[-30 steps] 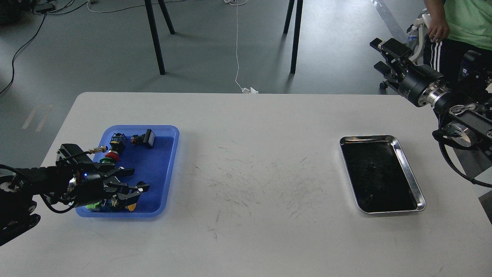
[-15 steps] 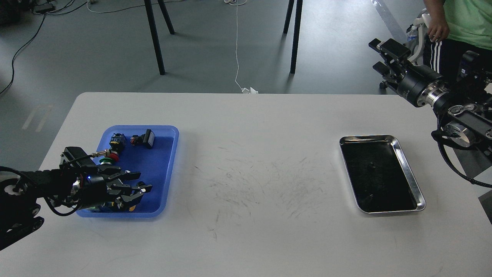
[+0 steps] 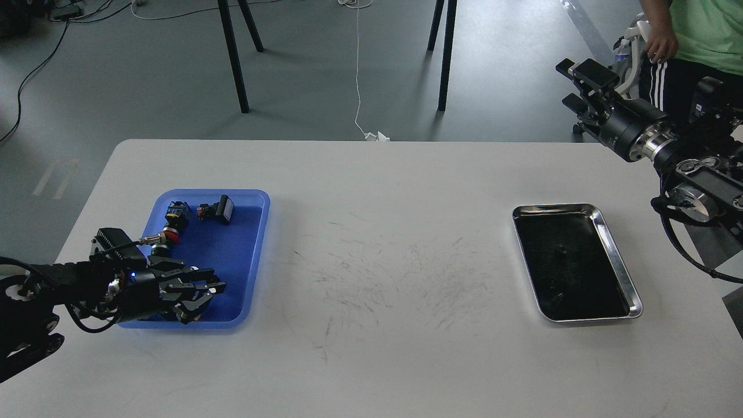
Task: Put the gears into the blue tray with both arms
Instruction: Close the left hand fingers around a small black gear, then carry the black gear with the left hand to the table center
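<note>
The blue tray (image 3: 241, 255) lies at the table's left and holds several push-button switches (image 3: 216, 210). My left gripper (image 3: 218, 280) hangs low over the tray's front half, its dark fingers a little apart, and I see nothing between them. The steel tray (image 3: 634, 302) at the right is empty. My right gripper (image 3: 580, 87) is raised beyond the table's far right corner, open and empty, far above the steel tray.
A person in a green shirt (image 3: 705, 29) stands at the upper right, close behind my right arm. Chair legs (image 3: 234, 58) and a white cable (image 3: 357, 69) are on the floor beyond the table. The scuffed tabletop (image 3: 383, 278) stretches between the two trays.
My left gripper has sunk lower and nearer the tray's front edge, and its fingers have drawn closer together. The right gripper has barely shifted.
</note>
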Motion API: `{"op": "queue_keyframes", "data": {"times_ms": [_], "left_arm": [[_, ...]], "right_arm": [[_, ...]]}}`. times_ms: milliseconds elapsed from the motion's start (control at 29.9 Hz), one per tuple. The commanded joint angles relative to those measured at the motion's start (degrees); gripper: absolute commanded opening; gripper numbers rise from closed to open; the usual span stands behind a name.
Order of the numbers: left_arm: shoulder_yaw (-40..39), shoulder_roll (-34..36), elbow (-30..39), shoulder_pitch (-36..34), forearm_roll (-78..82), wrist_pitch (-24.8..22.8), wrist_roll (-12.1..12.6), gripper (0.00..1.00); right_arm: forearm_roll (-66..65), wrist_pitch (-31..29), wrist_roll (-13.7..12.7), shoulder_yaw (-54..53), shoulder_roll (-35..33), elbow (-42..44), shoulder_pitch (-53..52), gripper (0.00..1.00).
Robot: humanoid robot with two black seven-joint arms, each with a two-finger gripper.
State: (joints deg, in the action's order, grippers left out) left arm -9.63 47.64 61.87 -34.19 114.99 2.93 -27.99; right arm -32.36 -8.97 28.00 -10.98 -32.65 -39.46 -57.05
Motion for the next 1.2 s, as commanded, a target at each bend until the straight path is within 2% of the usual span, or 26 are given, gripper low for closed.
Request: {"op": "queue_keyframes", "data": {"times_ms": [0,134,201,368,435,535,903,1070,1170], "left_arm": [[0.0,-0.1,0.0,0.1,0.1,0.0,0.0,0.33],[-0.2,-0.2,0.0,-0.1,0.1,0.0,0.0,0.33],[0.0,0.0,0.0,-0.1,0.1,0.0,0.0,0.27],[-0.2,-0.1,0.0,-0.3,-0.1,0.0,0.0,0.25],[-0.5,-0.1,0.0,-0.3,-0.4,0.0,0.0,0.19],[-0.9,0.1,0.0,-0.5,-0.7,0.0,0.0,0.17],[-1.2,2.4,1.5,-4.7,-6.8,0.0,0.0,0.14],[-1.3,1.5,4.1,-9.2,-7.8,-0.2,0.0,0.14],[-0.6,-1.3,4.6,-10.5,-8.0,-0.4,0.0,0.14]], "right_arm": [[0.0,0.0,0.0,0.1,0.1,0.0,0.0,0.84],[-0.1,0.1,0.0,0.1,0.2,0.0,0.0,0.84],[-0.1,0.1,0.0,0.1,0.2,0.0,0.1,0.84],[-0.1,0.1,0.0,0.1,0.2,0.0,0.0,0.84],[-0.2,0.1,0.0,0.1,0.2,0.0,0.1,0.84],[-0.2,0.1,0.0,0.1,0.3,0.0,0.1,0.84],[-0.2,0.1,0.0,0.1,0.4,0.0,0.1,0.84],[-0.2,0.2,0.0,0.1,0.7,0.0,0.1,0.84],[-0.2,0.2,0.0,0.0,0.9,0.1,0.1,0.84]]}}
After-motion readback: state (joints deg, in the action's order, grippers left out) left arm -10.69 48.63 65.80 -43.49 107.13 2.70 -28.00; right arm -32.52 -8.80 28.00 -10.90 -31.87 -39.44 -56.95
